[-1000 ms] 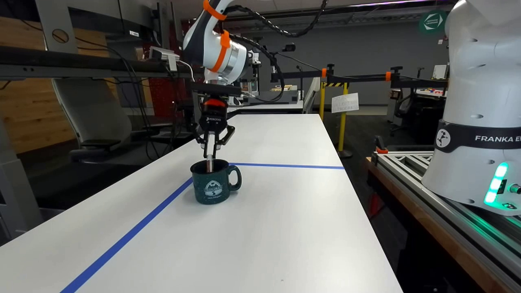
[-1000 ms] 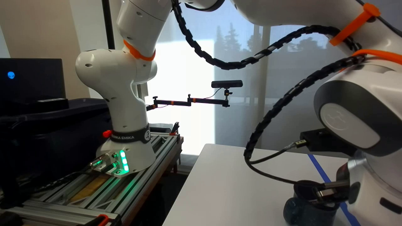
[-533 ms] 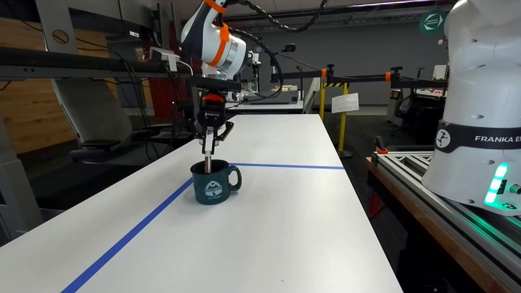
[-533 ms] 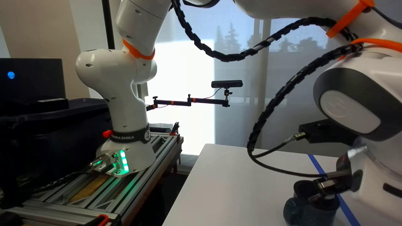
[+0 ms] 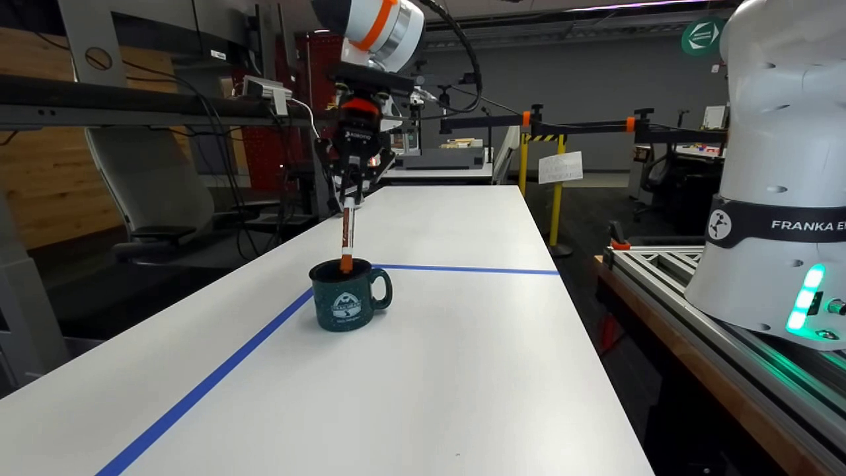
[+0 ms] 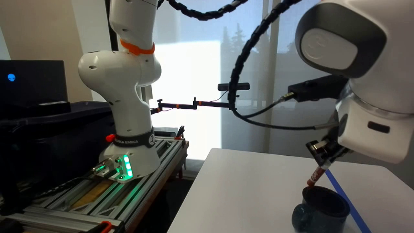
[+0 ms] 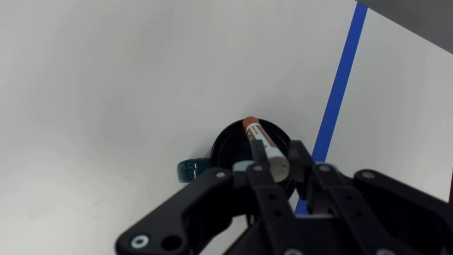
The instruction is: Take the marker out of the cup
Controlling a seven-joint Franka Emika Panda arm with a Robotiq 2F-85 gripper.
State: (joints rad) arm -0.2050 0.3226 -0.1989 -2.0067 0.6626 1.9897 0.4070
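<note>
1. Slim marker (image 6: 317, 175), tilted over the cup (image 6: 326, 221); whether its orange end clears the rim is hard to tell.
2. The gripper (image 5: 350, 192): fingers (image 7: 259, 152) clamped on the marker, hiding part of it.
3. The cup: interior too dark to make out; bottom cut off in an exterior view; speckled teal, loop handle.
4. The table (image 5: 423, 383): smooth, white, striped with blue tape (image 5: 218, 375).

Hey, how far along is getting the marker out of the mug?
Done: the grip; the gripper clasps the marker. In hand: the lift; its orange end shows close to the rim of the mug in both exterior views. Left, probably: carrying the marker well clear of the mug.
</note>
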